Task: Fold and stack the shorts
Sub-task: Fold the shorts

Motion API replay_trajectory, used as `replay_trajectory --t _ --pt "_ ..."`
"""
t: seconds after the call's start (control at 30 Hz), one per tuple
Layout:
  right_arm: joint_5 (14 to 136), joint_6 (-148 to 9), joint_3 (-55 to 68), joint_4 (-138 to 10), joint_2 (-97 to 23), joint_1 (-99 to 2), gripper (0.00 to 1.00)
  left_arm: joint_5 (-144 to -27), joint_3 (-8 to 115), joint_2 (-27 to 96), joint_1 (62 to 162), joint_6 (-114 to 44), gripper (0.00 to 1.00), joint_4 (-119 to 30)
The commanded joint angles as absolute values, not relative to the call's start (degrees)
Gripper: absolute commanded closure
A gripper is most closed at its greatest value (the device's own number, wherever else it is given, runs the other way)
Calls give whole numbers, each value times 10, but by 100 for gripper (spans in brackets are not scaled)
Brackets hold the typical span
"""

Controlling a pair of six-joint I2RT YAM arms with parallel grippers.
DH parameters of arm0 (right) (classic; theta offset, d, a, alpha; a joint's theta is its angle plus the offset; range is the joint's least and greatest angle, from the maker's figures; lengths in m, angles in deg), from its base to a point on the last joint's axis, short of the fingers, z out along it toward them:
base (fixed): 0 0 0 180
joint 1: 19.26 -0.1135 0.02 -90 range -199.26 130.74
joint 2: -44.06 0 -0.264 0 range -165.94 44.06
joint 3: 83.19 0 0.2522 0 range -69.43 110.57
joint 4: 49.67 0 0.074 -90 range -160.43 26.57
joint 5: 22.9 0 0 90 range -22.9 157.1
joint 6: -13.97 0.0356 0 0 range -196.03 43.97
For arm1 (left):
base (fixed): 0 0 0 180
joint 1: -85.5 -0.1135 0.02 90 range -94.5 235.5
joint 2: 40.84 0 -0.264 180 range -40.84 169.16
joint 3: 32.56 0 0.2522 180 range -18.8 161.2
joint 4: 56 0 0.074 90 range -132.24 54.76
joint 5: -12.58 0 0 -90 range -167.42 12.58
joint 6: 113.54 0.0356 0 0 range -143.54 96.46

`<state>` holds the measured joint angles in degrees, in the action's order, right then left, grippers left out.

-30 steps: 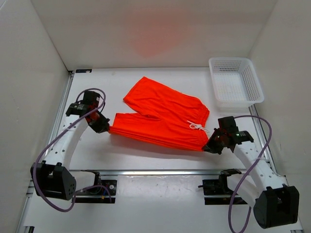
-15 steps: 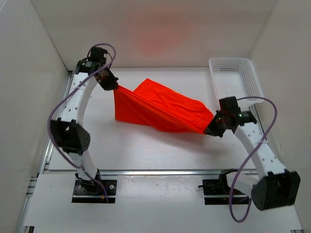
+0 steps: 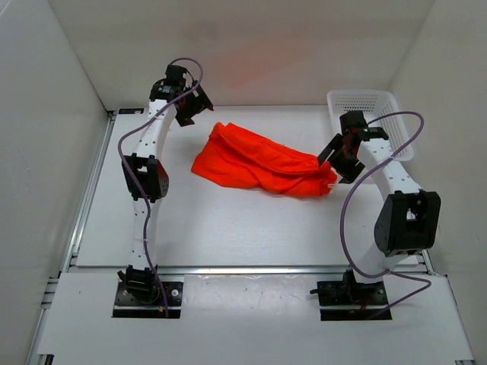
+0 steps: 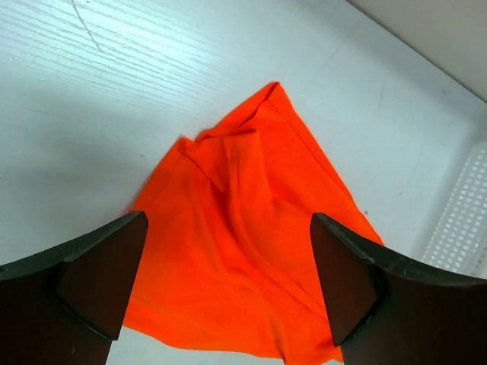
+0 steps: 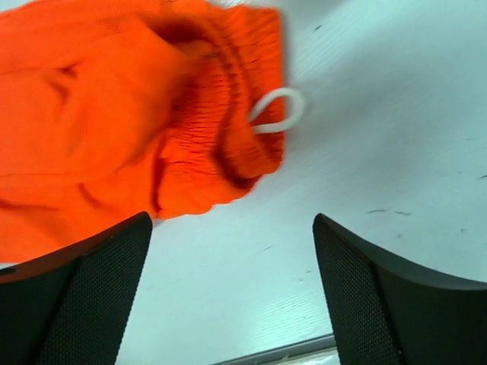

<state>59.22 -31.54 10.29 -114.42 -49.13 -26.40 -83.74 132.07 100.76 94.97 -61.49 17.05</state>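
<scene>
The orange-red shorts (image 3: pixel 259 163) lie in a loosely folded, rumpled heap on the white table, far of the middle. My left gripper (image 3: pixel 189 115) hangs open above and behind their left end. In the left wrist view its fingers (image 4: pixel 99 274) stand wide apart over the shorts (image 4: pixel 243 251) and hold nothing. My right gripper (image 3: pixel 332 154) is open just off the right end. In the right wrist view the elastic waistband end of the shorts (image 5: pixel 114 114) and the white drawstring loop (image 5: pixel 278 114) lie beyond my open right gripper (image 5: pixel 232 289), with bare table between the fingers.
A white mesh basket (image 3: pixel 380 93) stands at the back right, just behind the right arm; its edge shows in the left wrist view as the basket (image 4: pixel 464 220). The enclosure's white walls rise behind and at both sides. A metal rail runs along the table's near edge.
Both grippers carried the shorts' near edge up and toward the back, folding the cloth over itself, then opened and let go. The shorts now lie heaped farther back.
</scene>
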Motion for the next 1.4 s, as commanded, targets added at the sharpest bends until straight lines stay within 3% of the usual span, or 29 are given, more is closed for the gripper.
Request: replay_trajectory --t 0.0,0.07,0.17,0.2,0.27,0.3,0.37,0.4,0.43,0.53,0.83,1.03,1.1,1.13,1.17,1.2,1.23,1.27,1.3,1.37 --pt "549 -313 114 -1158 -455 -255 8 -857 1345 976 941 -585 0 127" --pt "541 -308 87 -1151 -424 -255 11 -840 1307 954 941 -562 0 127" --pt "541 -308 23 -1145 -390 -255 36 -835 1218 897 935 -541 0 127" --pt "550 -308 6 -1140 -383 -255 48 -835 1186 880 935 -530 4 127" --pt "566 -308 -40 -1125 -365 -255 52 -835 1084 829 930 -515 19 127" --pt "581 -308 -55 -1117 -360 -255 52 -835 1053 815 930 -510 22 127" --pt "627 -308 -89 -1091 -354 -255 42 -840 996 788 930 -504 20 127" --pt "640 -308 -96 -1081 -354 -255 31 -840 953 788 930 -498 17 127" --pt "652 -308 -103 -1073 -354 -255 11 -840 935 783 930 -498 4 127" --pt "674 -308 -95 -1054 -378 -255 0 -866 898 803 930 -484 0 127" --pt "693 -309 -54 -982 -501 -249 0 -864 941 898 935 -467 0 114" --pt "686 -296 -32 -945 -545 -249 7 -887 998 955 940 -467 0 114" --pt "671 -290 -32 -945 -554 -249 14 -909 1021 977 945 -473 8 114" --pt "666 -285 -32 -939 -561 -249 16 -915 1029 983 952 -473 16 114" --pt "666 -285 -27 -938 -561 -249 25 -928 1041 988 953 -473 26 114" --pt "666 -285 -27 -932 -567 -249 30 -928 1047 996 953 -478 71 114" --pt "666 -285 -27 -932 -567 -249 36 -937 1047 996 959 -478 86 114" --pt "659 -285 -27 -932 -567 -249 43 -945 1054 1002 959 -485 90 114" --pt "659 -293 -27 -932 -567 -249 58 -952 1054 1002 959 -485 90 114" --pt "653 -300 -27 -932 -567 -249 74 -952 1054 997 959 -490 90 114"
